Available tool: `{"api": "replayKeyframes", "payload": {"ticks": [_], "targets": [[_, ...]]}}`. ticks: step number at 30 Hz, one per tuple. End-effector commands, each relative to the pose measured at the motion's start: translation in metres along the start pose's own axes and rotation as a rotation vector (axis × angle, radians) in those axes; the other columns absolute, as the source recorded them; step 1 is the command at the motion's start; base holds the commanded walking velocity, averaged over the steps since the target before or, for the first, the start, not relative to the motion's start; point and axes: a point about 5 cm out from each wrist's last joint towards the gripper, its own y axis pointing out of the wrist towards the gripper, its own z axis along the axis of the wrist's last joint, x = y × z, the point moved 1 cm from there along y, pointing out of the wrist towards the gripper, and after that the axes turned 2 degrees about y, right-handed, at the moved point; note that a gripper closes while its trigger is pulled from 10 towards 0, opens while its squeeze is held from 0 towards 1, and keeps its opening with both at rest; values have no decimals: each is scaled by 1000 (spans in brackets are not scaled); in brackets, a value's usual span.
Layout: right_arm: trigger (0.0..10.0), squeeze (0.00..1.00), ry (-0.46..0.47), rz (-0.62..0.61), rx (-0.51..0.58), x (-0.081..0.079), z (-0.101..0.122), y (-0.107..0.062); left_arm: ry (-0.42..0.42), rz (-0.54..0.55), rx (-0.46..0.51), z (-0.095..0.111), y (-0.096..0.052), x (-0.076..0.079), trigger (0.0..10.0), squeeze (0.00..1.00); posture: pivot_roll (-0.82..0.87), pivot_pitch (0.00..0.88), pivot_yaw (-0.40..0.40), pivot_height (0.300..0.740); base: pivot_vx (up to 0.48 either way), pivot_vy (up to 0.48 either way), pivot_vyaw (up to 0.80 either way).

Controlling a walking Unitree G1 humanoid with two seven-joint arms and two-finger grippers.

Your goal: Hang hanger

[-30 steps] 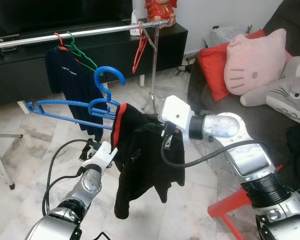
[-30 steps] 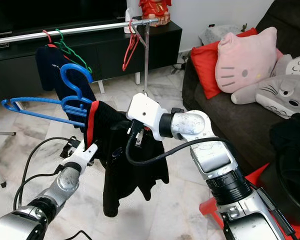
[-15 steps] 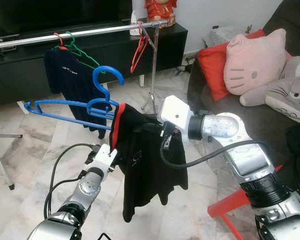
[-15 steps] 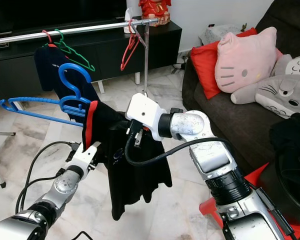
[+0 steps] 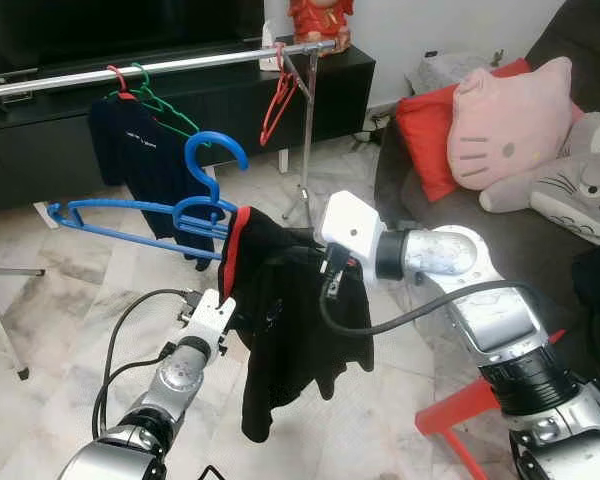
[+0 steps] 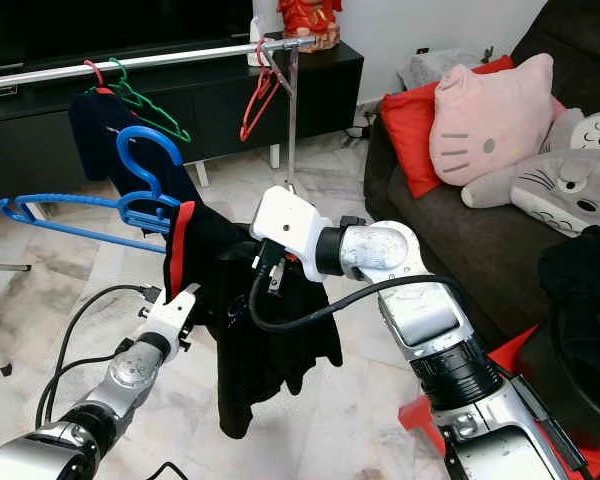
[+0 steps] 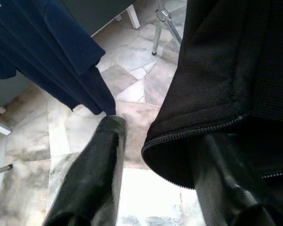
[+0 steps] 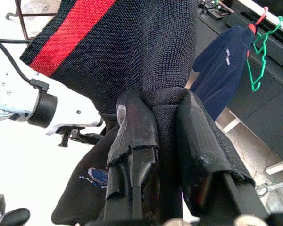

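Room: pale marble-tile floor (image 5: 60,290). Black TV cabinet (image 5: 230,95) along the far wall. In front of it, a silver clothes rail (image 5: 160,66) on a metal stand. On the rail: a navy T-shirt (image 5: 145,165) on a red hanger, an empty green hanger, and a red hanger (image 5: 278,95) near the post. Dark sofa (image 5: 480,235) on the robot's right carries a red cushion (image 5: 430,135), a pink cat-face pillow (image 5: 510,120) and a grey plush (image 5: 570,195).

Task item: blue hanger (image 5: 175,210), plastic, hook upward, held in mid-air below the rail and not on it. One arm of it juts out bare to the robot's left; the other end disappears into a black garment (image 5: 290,320) with a red stripe at the collar, which hangs loosely down.

Right tool (image 8: 167,141): fingers pinched shut on a bunched fold of the black garment near its top. Whether the hanger is inside that fold cannot be told.

Left tool (image 7: 155,165): fingers apart, raised at the garment's side edge; one finger (image 7: 226,174) lies against it, the other (image 7: 92,174) is clear of the cloth.
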Motion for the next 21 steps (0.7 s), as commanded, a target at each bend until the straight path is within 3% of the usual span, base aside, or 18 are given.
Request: {"api": "replayKeyframes", "payload": {"ticks": [1, 7, 21], "targets": [[0, 0, -26, 6, 43, -3, 12, 1, 25, -28, -7, -5, -3, 3, 0, 0, -122, 72, -4, 740, 0, 0, 0], [0, 0, -21, 6, 40, -3, 10, 2, -89, 6, -24, -7, -3, 0, 0, 0, -119, 78, 0, 740, 0, 0, 0], [0, 0, -20, 6, 44, -6, 11, 4, -189, -12, -6, -7, -4, -6, 0, 0, -109, 99, 28, 740, 0, 0, 0]]}}
